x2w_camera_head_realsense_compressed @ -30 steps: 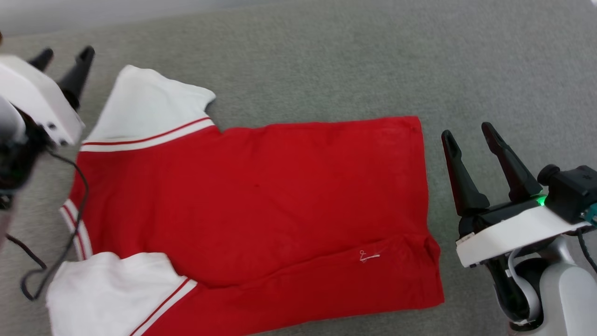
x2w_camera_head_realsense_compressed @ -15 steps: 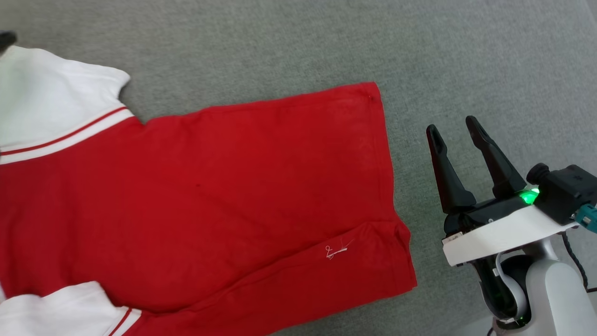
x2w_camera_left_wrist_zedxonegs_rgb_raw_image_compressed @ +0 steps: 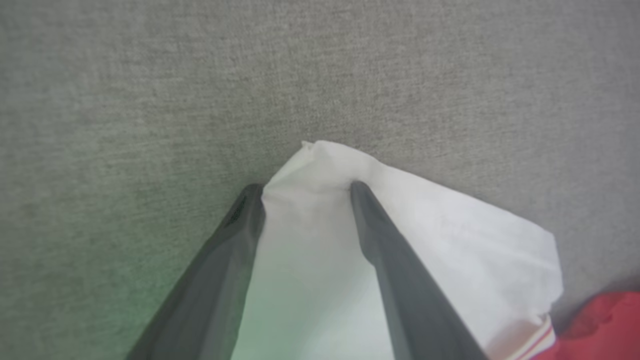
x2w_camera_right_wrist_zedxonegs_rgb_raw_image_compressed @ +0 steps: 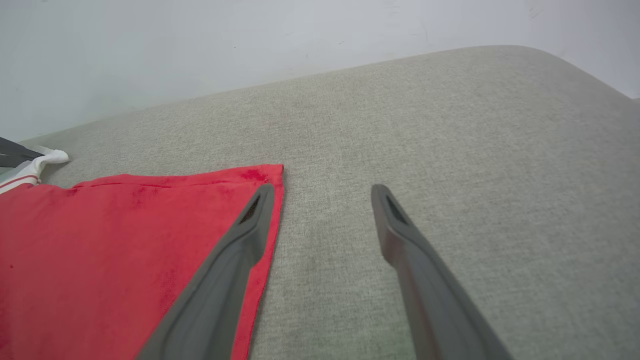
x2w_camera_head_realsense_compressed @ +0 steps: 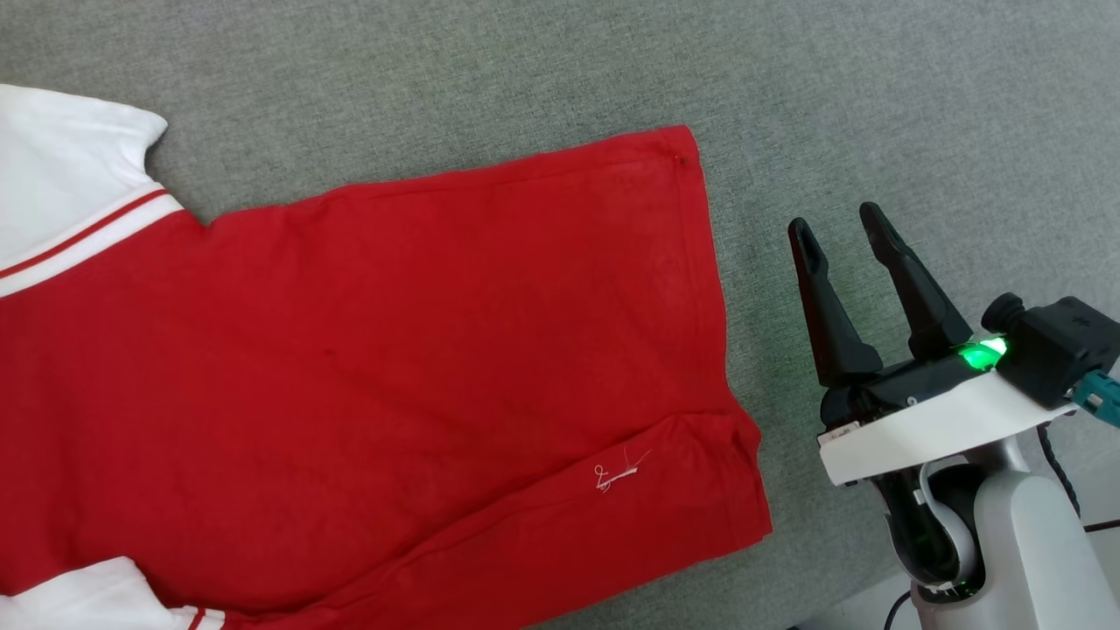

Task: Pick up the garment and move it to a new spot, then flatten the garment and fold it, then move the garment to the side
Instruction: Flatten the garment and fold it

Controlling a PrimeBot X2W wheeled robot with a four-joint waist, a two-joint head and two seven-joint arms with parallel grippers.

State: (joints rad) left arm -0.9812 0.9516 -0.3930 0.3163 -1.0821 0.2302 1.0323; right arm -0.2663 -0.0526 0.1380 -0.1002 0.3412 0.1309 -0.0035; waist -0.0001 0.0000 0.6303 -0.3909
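The garment [x2w_camera_head_realsense_compressed: 394,350] lies spread flat on grey upholstery, plain red side up, its hem toward my right arm. One white red-striped sleeve [x2w_camera_head_realsense_compressed: 61,184] reaches the head view's upper left, another the lower left corner. My right gripper [x2w_camera_head_realsense_compressed: 836,219] is open and holds nothing, standing just off the hem. In the right wrist view its left finger [x2w_camera_right_wrist_zedxonegs_rgb_raw_image_compressed: 240,235] overlaps the hem edge of the garment [x2w_camera_right_wrist_zedxonegs_rgb_raw_image_compressed: 100,240]. My left gripper [x2w_camera_left_wrist_zedxonegs_rgb_raw_image_compressed: 304,187] is open, its fingers straddling the tip of the white sleeve [x2w_camera_left_wrist_zedxonegs_rgb_raw_image_compressed: 450,250].
The grey fabric surface [x2w_camera_head_realsense_compressed: 875,87] stretches beyond and to the right of the garment. In the right wrist view it rounds off against a pale wall [x2w_camera_right_wrist_zedxonegs_rgb_raw_image_compressed: 250,40]. A small white thread [x2w_camera_head_realsense_compressed: 617,477] sits on a crease near the hem.
The head camera has turned right, so the garment slid left in the picture and my left arm left the frame. The right gripper stays open beside the hem.
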